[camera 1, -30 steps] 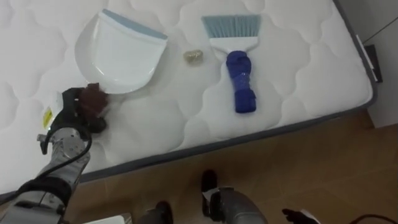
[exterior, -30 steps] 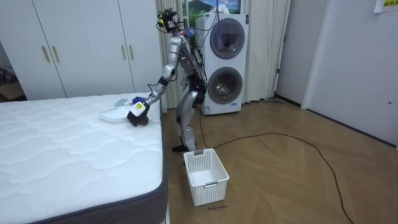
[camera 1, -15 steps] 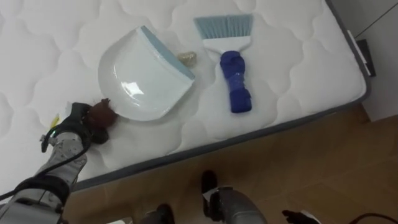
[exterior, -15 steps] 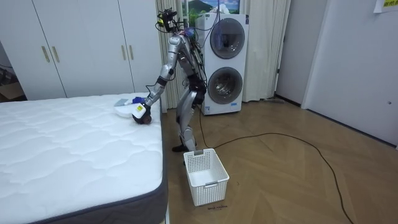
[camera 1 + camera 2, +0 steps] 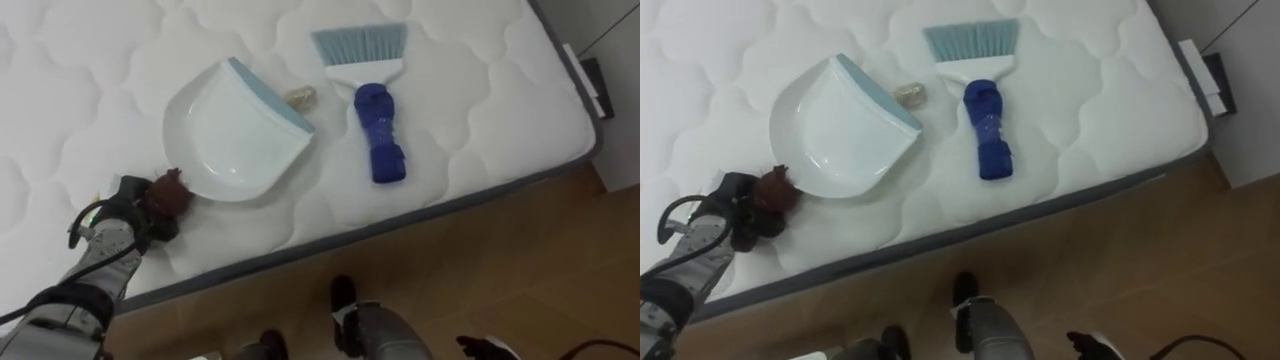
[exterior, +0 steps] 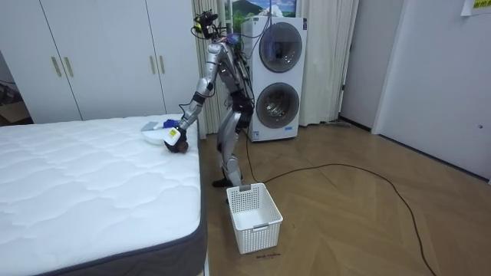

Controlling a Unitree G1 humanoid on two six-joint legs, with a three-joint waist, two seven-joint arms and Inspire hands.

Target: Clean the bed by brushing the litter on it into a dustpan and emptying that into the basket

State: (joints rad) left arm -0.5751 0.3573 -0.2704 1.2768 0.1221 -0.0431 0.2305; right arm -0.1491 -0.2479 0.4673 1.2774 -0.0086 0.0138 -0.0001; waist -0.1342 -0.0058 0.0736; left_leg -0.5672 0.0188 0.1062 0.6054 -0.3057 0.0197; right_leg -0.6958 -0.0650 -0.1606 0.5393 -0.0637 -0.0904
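Found left hand (image 5: pixel 135 215) clenched round dustpan (image 5: pixel 235 135) handle at 8 o'clock on bed (image 5: pixel 480 90), crumpled scrap (image 5: pixel 299 97) at 12 by pan lip, brush (image 5: pixel 380 130) beside at 1, right hand (image 5: pixel 482 347) low at 5; judged scrap likely to skid away if pan shoved unswept

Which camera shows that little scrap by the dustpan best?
Left eye view: the small yellowish scrap lies in the open on the mattress, right at the lip of the dustpan, left of the brush. The right eye view shows much the same. The room view is too far off to make it out.
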